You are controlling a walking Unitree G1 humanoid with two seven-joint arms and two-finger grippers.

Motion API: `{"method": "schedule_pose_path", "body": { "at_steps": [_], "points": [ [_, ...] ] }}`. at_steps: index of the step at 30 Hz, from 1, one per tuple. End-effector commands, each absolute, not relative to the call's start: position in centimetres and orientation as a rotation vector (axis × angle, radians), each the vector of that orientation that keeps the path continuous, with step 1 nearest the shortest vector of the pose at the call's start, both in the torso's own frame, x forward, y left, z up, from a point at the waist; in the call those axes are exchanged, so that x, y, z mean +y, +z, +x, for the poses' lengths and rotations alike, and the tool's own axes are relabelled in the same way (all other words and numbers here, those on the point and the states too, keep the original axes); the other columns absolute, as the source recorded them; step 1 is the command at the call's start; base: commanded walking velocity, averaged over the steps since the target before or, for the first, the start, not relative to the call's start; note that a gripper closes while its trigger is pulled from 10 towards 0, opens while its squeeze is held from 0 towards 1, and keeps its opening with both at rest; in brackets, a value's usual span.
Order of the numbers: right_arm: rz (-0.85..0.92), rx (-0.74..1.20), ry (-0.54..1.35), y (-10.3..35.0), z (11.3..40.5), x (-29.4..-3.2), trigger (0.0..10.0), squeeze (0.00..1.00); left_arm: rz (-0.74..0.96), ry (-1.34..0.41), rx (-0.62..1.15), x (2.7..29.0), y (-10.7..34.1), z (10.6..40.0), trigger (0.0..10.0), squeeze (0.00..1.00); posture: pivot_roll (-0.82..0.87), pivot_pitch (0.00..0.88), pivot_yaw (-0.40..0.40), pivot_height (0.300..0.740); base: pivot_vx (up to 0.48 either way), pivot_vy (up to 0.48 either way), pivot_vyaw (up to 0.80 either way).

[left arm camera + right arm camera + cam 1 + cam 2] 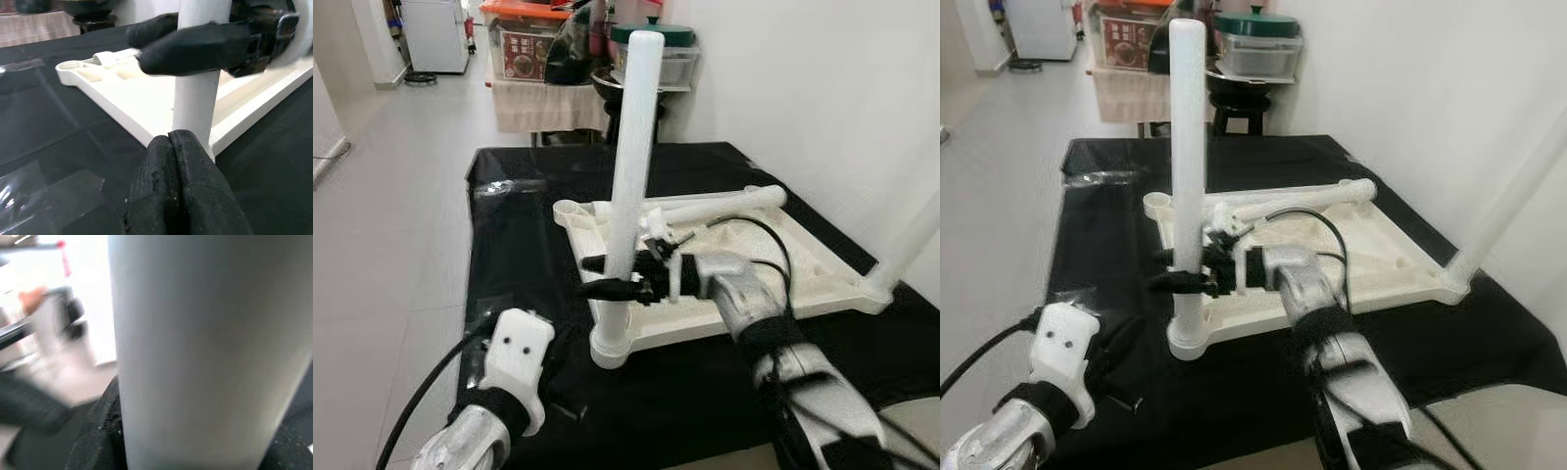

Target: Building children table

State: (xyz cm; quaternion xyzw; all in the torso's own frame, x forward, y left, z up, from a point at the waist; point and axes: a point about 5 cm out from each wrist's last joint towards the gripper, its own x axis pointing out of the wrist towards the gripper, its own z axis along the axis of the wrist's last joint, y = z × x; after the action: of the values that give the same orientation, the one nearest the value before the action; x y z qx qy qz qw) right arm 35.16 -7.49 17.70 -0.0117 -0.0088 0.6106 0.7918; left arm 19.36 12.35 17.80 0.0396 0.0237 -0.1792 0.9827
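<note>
We see a black cloth (705,392) spread over the low surface, with a crinkled sheet of clear plastic (504,188) lying near its far left corner. Beyond it stands a desk draped in a pale cloth (548,106), carrying a clear storage box with an orange lid (524,39), and a container with a green lid (668,44) rests on a pan on a black stool beside it. A white wall (822,98) runs along the right, and a light tiled floor (391,225) stretches to the left

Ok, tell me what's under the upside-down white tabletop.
The white tabletop lies on a black cloth, which shows all round it. What the cloth covers can't be seen. The right hand grips an upright leg at the near corner.
</note>
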Motion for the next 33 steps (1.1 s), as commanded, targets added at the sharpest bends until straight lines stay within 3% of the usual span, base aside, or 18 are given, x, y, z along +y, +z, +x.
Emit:
{"method": "schedule_pose_path", "body": {
  "at_steps": [1, 2, 3, 6, 14, 15, 18, 19, 25, 26, 28, 29, 33],
  "points": [
    [-0.043, 0.051, 1.164, 15.9, 35.1, -7.6, 0.0, 0.00, 0.087, -0.366, 0.068, 12.3, 17.6, 19.2, 10.0, 0.00, 0.15, 0.000, -0.122, 0.740, 0.000, 0.000, 0.00],
    [-0.043, 0.051, 1.164, 15.9, 35.1, -7.6, 0.0, 0.00, 0.087, -0.366, 0.068, 12.3, 17.6, 19.2, 10.0, 0.00, 0.15, 0.000, -0.122, 0.740, 0.000, 0.000, 0.00],
    [-0.016, 0.128, 0.943, 12.8, 33.6, -6.4, 0.0, 0.00, 0.093, -0.363, 0.069, 12.5, 17.6, 19.2, 10.0, 0.00, 0.15, 0.000, -0.125, 0.740, 0.000, 0.000, 0.00],
    [-0.056, 0.157, 0.807, 10.5, 31.0, -4.8, 0.0, 0.00, 0.093, -0.352, 0.071, 12.8, 17.6, 19.3, 10.0, 0.00, 0.14, 0.000, -0.105, 0.740, 0.000, 0.000, 0.00],
    [-0.031, 0.143, 0.709, 11.2, 32.3, -5.8, 0.0, 0.00, 0.098, -0.363, 0.065, 12.6, 17.7, 19.5, 10.0, 0.00, 0.14, 0.000, -0.114, 0.740, 0.000, 0.000, 0.00],
    [-0.038, 0.152, 0.672, 11.1, 32.1, -5.9, 8.9, 0.00, 0.100, -0.364, 0.067, 12.7, 17.7, 19.5, 10.0, 0.00, 0.14, 0.000, -0.106, 0.740, 0.000, 0.000, 0.00],
    [-0.041, 0.156, 0.656, 11.2, 32.1, -6.0, 8.9, 0.00, 0.098, -0.368, 0.067, 12.6, 17.7, 19.5, 10.0, 0.00, 0.14, 0.000, -0.106, 0.740, 0.000, 0.000, 0.00],
    [-0.021, 0.156, 0.679, 11.4, 32.1, -5.9, 10.0, 1.00, 0.098, -0.374, 0.068, 12.5, 17.7, 19.5, 10.0, 0.00, 0.14, 0.000, -0.106, 0.740, 0.000, 0.000, 0.00],
    [0.007, 0.056, 0.955, 13.9, 31.9, -4.8, 10.0, 1.00, 0.098, -0.376, 0.066, 12.6, 17.8, 19.6, 10.0, 0.00, 0.15, 0.000, -0.107, 0.740, 0.000, 0.000, 0.00],
    [-0.019, 0.026, 1.053, 14.4, 31.9, -4.8, 10.0, 0.46, 0.097, -0.376, 0.066, 12.6, 17.8, 19.7, 10.0, 0.00, 0.16, 0.000, -0.109, 0.740, 0.000, 0.000, 0.00],
    [-0.038, 0.010, 1.115, 14.8, 32.0, -4.9, 10.0, 0.46, 0.097, -0.376, 0.066, 12.5, 17.8, 19.7, 10.0, 0.00, 0.16, 0.000, -0.109, 0.740, 0.000, 0.000, 0.00],
    [-0.051, -0.003, 1.200, 15.2, 32.1, -5.1, 10.0, 0.00, 0.098, -0.377, 0.066, 12.5, 17.8, 19.7, 10.0, 0.00, 0.17, 0.000, -0.113, 0.740, 0.000, 0.000, 0.00],
    [-0.059, 0.001, 1.296, 15.7, 32.4, -5.6, 10.0, 0.00, 0.097, -0.380, 0.068, 12.5, 17.7, 19.6, 10.0, 0.00, 0.18, 0.000, -0.120, 0.740, 0.000, 0.000, 0.00]
  ]
}}
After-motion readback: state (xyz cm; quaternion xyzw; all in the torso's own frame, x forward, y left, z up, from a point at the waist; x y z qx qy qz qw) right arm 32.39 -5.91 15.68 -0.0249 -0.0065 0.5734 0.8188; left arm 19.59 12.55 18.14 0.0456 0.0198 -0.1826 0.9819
